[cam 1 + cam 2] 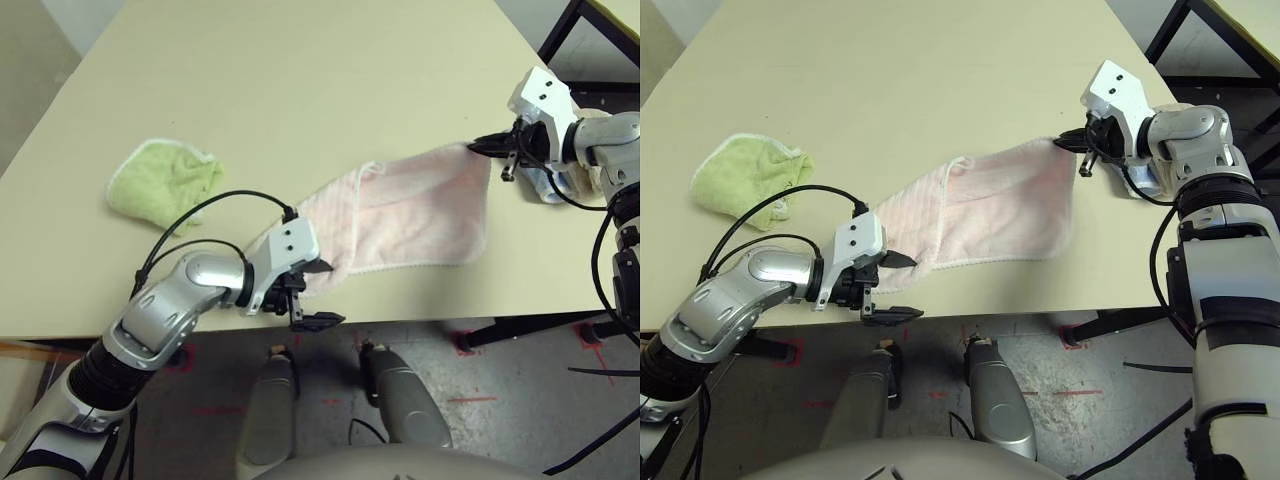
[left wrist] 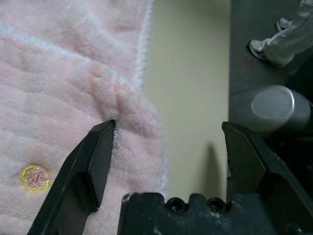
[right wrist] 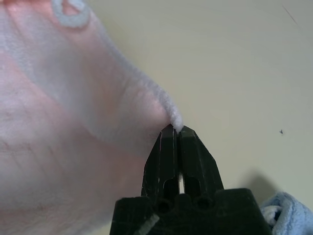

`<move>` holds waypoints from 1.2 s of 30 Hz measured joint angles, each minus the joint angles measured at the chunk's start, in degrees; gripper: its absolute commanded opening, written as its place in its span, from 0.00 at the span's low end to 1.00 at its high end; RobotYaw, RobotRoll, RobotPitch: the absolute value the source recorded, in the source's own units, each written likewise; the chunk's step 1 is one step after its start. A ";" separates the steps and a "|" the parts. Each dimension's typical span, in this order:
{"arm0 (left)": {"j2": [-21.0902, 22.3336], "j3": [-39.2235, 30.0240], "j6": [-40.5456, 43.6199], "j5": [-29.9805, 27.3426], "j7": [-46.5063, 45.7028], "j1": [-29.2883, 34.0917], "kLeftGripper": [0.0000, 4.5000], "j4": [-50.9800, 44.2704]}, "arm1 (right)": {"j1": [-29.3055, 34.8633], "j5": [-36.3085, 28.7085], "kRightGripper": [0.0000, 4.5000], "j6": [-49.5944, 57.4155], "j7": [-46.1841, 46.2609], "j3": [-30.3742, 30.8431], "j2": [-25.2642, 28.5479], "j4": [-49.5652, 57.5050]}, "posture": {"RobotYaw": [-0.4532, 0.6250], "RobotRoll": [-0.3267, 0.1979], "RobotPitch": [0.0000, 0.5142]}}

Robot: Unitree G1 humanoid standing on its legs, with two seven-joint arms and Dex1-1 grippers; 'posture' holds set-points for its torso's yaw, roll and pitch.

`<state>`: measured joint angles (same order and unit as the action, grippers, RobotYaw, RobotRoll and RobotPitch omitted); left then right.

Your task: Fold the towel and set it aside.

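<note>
From the head camera, your pink towel (image 1: 405,215) lies stretched across the table (image 1: 300,80) near its front edge, a lime-green cloth (image 1: 165,180) well apart. Your left wrist view shows the left gripper (image 2: 166,142) spread wide at the towel's corner. Your right wrist view shows the right gripper (image 3: 177,134) pinching the far corner.

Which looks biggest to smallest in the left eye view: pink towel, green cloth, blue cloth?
1. Pink towel, clearly largest.
2. Green cloth, bunched up.
3. Blue cloth, smallest as seen, but the right gripper and its arm hide part, so its true size is unsure.
</note>
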<state>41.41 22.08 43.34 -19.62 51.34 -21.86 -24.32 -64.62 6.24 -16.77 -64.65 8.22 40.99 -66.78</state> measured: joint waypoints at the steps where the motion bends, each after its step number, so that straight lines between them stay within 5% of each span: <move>1: -0.10 0.01 0.19 0.24 -0.04 -0.15 0.80 0.14 | 0.00 0.00 0.00 -0.02 0.00 0.00 -0.03 0.00 | 0.47 0.62 0.32; 10: -0.24 -1.45 2.70 0.50 -0.03 -1.41 0.00 0.61 | 0.01 0.00 0.00 -0.50 -0.04 0.00 -0.03 0.00 | 0.48 0.62 0.30; 14: -2.36 -7.87 6.58 -5.56 0.11 -2.54 0.00 0.30 | 0.01 0.01 0.00 -0.82 -0.17 0.00 0.03 -0.02 | 0.48 0.62 0.30; 20: -7.07 -26.30 16.39 -25.88 -1.01 -7.67 0.00 -2.15 | 0.01 0.06 0.00 -0.99 -1.17 -0.05 2.26 -1.06 | 0.49 0.62 0.29; 23: -6.88 -32.58 18.02 -30.87 -3.11 -9.54 0.00 -0.92 | 0.03 -0.01 0.00 -0.98 -2.01 -0.36 3.96 -1.45 | 0.49 0.62 0.28; 32: -6.76 -37.96 11.62 -26.86 -12.85 -13.97 0.00 9.70 | 0.01 -3.30 0.00 1.70 -14.66 -4.73 8.63 -2.52 | 0.48 0.62 0.25; 36: -10.43 -36.84 8.36 -23.75 -17.74 -14.05 0.00 11.18 | -0.14 -5.00 0.00 4.70 -17.60 -6.89 8.89 -2.61 | 0.48 0.62 0.24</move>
<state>30.98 -14.76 51.69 -43.38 33.60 -35.91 -13.14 -64.76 1.24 -12.08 -82.25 1.32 49.88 -69.38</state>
